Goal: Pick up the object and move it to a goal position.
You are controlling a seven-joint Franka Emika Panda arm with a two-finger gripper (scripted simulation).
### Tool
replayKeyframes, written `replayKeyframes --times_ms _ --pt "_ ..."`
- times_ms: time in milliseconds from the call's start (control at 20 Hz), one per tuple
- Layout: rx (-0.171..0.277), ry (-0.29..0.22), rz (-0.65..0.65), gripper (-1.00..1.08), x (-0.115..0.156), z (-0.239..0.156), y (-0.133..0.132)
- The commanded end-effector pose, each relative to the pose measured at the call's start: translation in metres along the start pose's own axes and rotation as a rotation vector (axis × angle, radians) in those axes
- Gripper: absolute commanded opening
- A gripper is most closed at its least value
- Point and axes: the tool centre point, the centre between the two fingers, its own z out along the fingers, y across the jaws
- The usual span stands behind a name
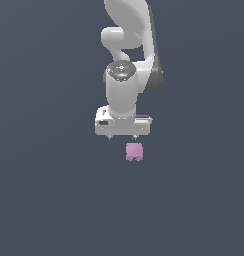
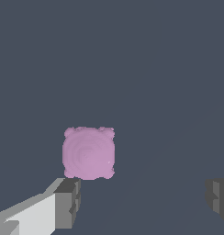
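The object (image 1: pixel 134 151) is a small pale pink, roughly cubic lump with little nubs at its corners, lying on the dark grey floor. In the exterior view it sits just below the white gripper (image 1: pixel 122 137), slightly toward the exterior view's right of it. The gripper hangs above it, wide open and empty; only short finger stubs show there. In the wrist view the object (image 2: pixel 88 153) lies ahead of the two grey fingertips (image 2: pixel 68 204), close to one of them and mostly in line with the gap between them. The gripper (image 2: pixel 143 199) holds nothing.
The flat dark grey floor (image 1: pixel 44 200) spreads all around. The white arm (image 1: pixel 126 50) rises behind the gripper in the exterior view. No goal marker shows.
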Motion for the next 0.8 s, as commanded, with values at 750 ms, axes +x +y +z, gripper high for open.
replayKeyframes --times_ms 750 --pt "-0.020 -0.009 -0.061 1.00 -0.0003 0.0039 -0.0078"
